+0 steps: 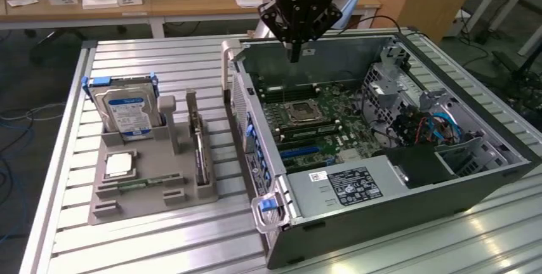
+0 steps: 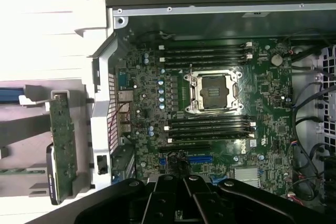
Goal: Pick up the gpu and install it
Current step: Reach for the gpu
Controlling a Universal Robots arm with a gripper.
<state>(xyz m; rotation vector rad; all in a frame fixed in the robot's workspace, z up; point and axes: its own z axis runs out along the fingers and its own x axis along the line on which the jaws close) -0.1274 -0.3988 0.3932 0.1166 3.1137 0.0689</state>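
Observation:
The gpu (image 1: pixel 200 153) stands on its long edge in a slot at the right side of the grey holder (image 1: pixel 127 207), left of the open computer case (image 1: pixel 398 185) in the exterior view. In the wrist view the gpu (image 2: pixel 63 145) shows its greenish-brown board side beside the case wall. My gripper (image 1: pixel 295 51) hangs above the far end of the case, over the motherboard (image 1: pixel 339 112) and well away from the gpu. Its fingers are shut with nothing between them. In the wrist view my gripper (image 2: pixel 185 178) points down toward the blue card slots (image 2: pixel 197 158).
A silver blue-labelled hard drive (image 1: pixel 127 112), a processor chip (image 1: pixel 118 165) and a slim green memory stick (image 1: pixel 139 184) also sit in the holder. The case stands with its side open, showing the processor socket (image 2: pixel 212 92), drive cage (image 1: pixel 398 90) and cables (image 1: pixel 436 125).

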